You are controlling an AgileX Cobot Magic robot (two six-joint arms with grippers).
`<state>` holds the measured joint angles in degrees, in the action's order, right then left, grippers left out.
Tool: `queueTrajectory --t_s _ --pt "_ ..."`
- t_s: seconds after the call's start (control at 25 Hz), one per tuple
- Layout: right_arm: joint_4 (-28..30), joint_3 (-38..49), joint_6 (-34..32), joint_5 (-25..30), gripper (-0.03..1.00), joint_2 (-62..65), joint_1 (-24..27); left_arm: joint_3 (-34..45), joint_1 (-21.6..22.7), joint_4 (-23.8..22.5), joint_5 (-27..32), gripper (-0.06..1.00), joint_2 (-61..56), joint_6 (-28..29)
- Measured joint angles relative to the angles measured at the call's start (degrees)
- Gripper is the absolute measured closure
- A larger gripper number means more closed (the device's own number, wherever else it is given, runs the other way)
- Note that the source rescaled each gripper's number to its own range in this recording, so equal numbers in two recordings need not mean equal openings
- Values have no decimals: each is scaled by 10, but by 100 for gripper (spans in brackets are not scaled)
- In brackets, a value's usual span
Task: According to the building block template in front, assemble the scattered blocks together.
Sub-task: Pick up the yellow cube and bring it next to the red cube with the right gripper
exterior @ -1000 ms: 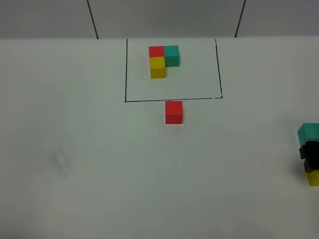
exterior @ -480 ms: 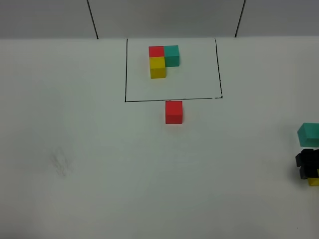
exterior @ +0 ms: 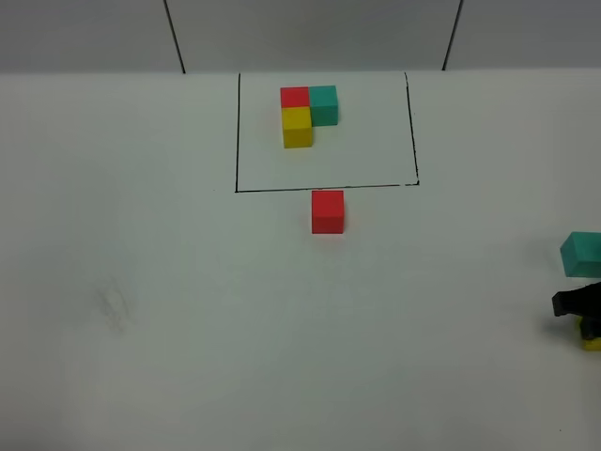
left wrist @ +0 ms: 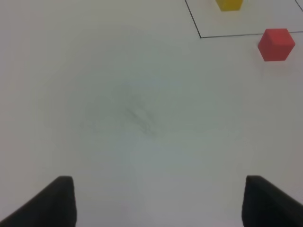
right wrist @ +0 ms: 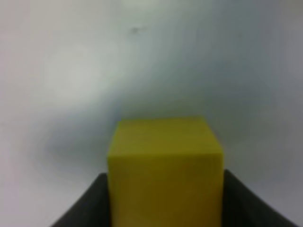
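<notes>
The building block template (exterior: 307,113), a red, teal and yellow L, lies inside a thin black outline (exterior: 324,188) at the back. Of the scattered blocks, the red cube (exterior: 328,211) (left wrist: 276,44) rests just in front of that outline. The teal cube (exterior: 583,254) sits at the right edge. Just nearer than it, my right gripper (exterior: 580,308) (right wrist: 164,208) is shut on the yellow cube (exterior: 592,342) (right wrist: 164,165), which fills the space between its dark fingers. My left gripper (left wrist: 163,203) is open over bare table, holding nothing; it is outside the high view.
The white table (exterior: 188,282) carries a faint grey smudge (exterior: 115,308) (left wrist: 139,116) at the left. A pale wall with two dark seams runs along the back. In the left wrist view the template's yellow cube (left wrist: 229,4) peeks in at the frame edge.
My right gripper has moved a little lower and closed on the yellow cube. Nothing else has moved.
</notes>
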<state>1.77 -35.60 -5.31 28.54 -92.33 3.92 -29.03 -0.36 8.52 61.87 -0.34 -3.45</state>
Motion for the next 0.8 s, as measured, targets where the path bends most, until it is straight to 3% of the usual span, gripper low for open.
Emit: queueTrajectory --t_s 0.08,0.24,0.4,0.6,0.8 --pt "-6 -4 0 14 95 0 0 0 0 0 0 25 0 0" --pt "-14 -36 -1 95 95 23 -15 0 0 0 0 25 0 0" --pt "-14 -84 -30 153 95 97 -108 0 0 0 0 25 0 0" --pt "10 -122 -230 158 95 128 -264 0 0 0 0 25 0 0" --pt "55 -158 -345 153 95 52 -383 0 0 0 0 25 0 0"
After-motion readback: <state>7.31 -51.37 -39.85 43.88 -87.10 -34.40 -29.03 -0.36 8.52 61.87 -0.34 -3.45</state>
